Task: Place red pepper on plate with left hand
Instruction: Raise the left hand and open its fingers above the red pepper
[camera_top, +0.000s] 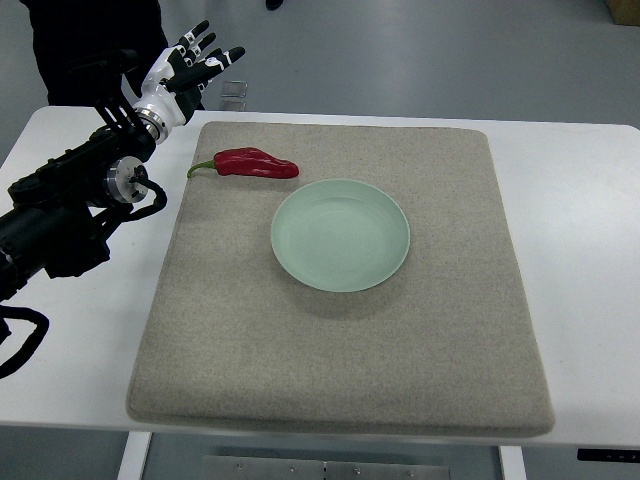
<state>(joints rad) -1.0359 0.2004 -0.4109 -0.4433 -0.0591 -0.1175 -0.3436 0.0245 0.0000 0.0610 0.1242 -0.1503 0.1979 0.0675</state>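
Lying on the mat (340, 380) just beside the plate (340, 235), at its far-left rim, the red pepper (255, 163) looks light, smooth and probably a bit slippery (the thin stem seems a poor handle). The left hand (185, 70) hovers beyond it, fingers spread and empty. Pinching the thick middle seems safest.
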